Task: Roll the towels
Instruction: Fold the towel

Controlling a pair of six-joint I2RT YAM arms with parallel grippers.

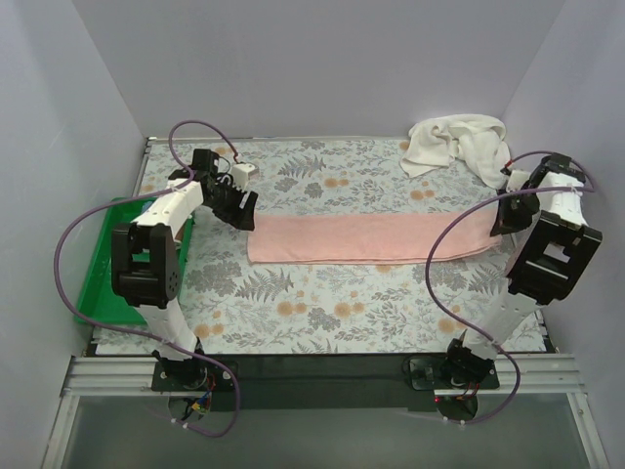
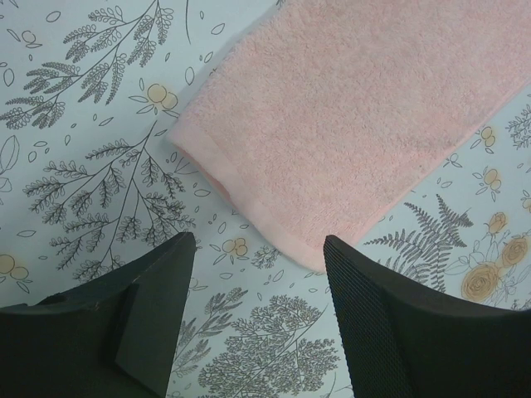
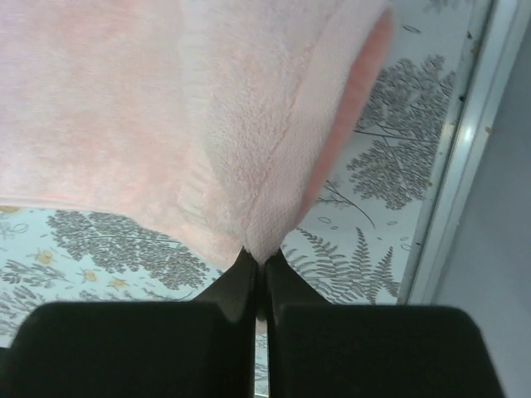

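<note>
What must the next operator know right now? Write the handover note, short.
Left gripper: open, hovering over the left end of the pink towel, gripping nothing.
Right gripper: shut on the pink towel's right end, with that edge pinched up.
Pink towel: a long flat strip across the middle of the table.
Cream-white towel: crumpled in the far right corner, no gripper on it.
Done: nothing rolled yet.
Left: roll the pink towel, then probably flatten and roll the cream-white one.

Your left hand (image 2: 259, 249) hangs low, fingers spread wide; your right hand (image 3: 257, 264) is pinched tight on the pink towel (image 3: 124, 108).
</note>
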